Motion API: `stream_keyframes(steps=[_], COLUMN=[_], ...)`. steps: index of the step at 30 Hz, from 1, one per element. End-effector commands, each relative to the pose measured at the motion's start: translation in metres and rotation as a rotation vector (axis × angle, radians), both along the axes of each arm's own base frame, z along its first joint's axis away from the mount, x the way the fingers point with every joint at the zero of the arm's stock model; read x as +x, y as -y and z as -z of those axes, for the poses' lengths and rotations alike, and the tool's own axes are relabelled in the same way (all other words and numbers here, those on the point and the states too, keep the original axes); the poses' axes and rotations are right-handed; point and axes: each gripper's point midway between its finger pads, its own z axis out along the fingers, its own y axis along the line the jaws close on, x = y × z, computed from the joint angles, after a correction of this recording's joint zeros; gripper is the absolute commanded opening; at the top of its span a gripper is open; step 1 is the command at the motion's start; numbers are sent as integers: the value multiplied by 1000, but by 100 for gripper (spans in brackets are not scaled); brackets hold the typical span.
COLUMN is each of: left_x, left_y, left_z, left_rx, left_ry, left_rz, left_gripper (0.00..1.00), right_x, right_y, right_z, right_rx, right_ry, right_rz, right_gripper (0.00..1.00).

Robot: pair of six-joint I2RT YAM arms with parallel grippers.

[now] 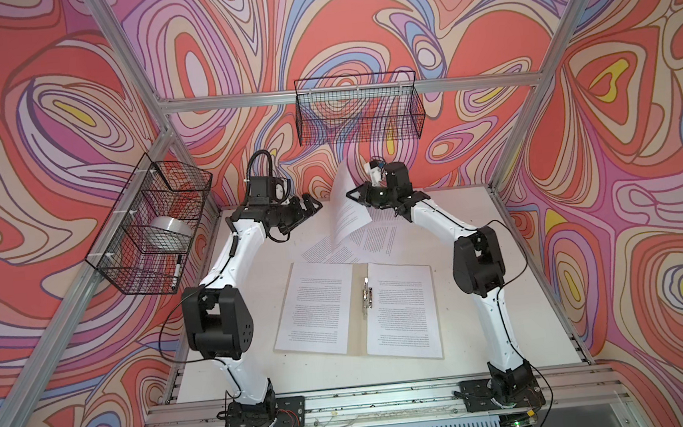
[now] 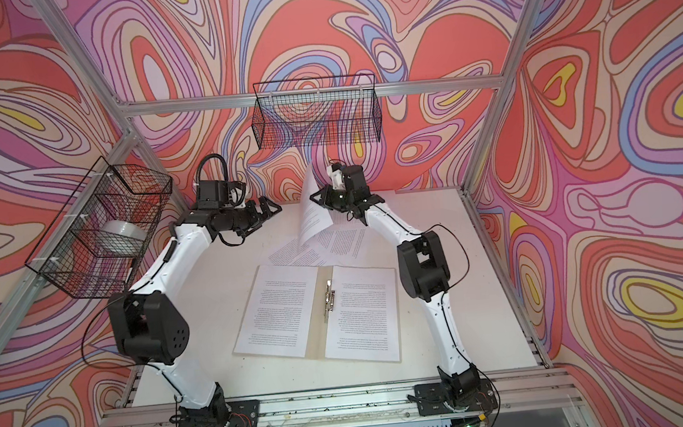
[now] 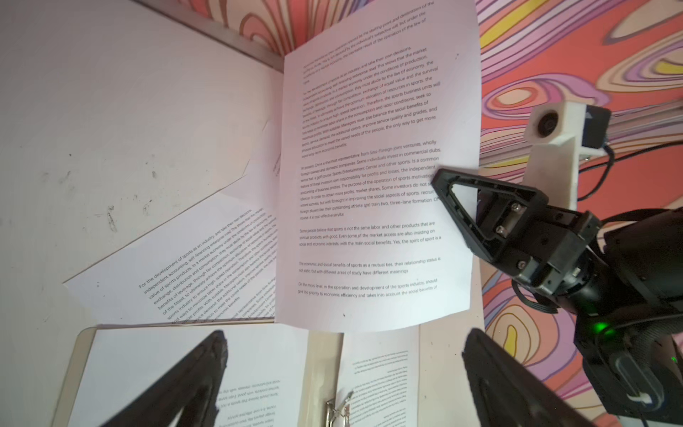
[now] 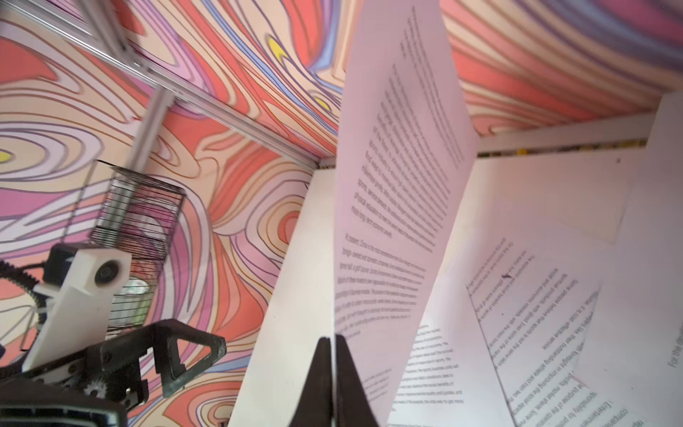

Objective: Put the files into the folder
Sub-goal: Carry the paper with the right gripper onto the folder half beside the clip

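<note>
White sheet (image 1: 346, 216) hangs upright, pinched at one edge in the closed right gripper (image 1: 351, 195), held clear of the loose pile (image 1: 377, 241), likely for carrying. Left gripper (image 1: 312, 207) is wide, empty, near the sheet. Tan folder (image 1: 358, 330) lies open nearer the arm bases, with pages on both halves.

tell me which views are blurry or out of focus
Left wrist view: lifted sheet reads sharp mid-page, the left gripper is a blur. Right wrist view: right gripper and the sheet's print are soft, wall streaked. Both top views: print in the folder too small to read.
</note>
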Motion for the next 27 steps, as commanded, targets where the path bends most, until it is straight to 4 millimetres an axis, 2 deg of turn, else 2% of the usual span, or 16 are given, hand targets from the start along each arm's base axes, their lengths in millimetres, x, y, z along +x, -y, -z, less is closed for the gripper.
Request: stream_keyframes(steps=[1, 5, 8, 9, 12, 16, 19, 23, 27], left_x=[-33, -76, -105, -115, -142, -164, -176, -183, -181], left_y=[5, 23, 37, 41, 45, 37, 39, 43, 47], left_z=[20, 23, 29, 34, 52, 76, 88, 95, 93], left_rx=[48, 75, 119, 136, 163, 212, 200, 156, 141], left_ry=[-62, -60, -55, -61, -114, -157, -178, -197, -193], left_rz=[26, 116, 200, 228, 300, 337, 373, 386, 394], left_gripper=[100, 100, 100, 100, 100, 100, 100, 100, 100], right_x=[-13, -48, -88, -103, -147, -194, -226, -258, -277], right_y=[41, 107, 159, 173, 200, 215, 222, 215, 206], right_z=[-8, 0, 14, 24, 55, 103, 137, 164, 180], right_rx=[-61, -51, -102, -145, -258, -326, -335, -317, -356], right_ry=[-30, -111, -151, -171, -233, -340, -423, -479, -509], right_rz=[110, 198, 292, 321, 373, 408, 438, 433, 411], right_gripper=[0, 0, 0, 0, 0, 0, 0, 0, 0])
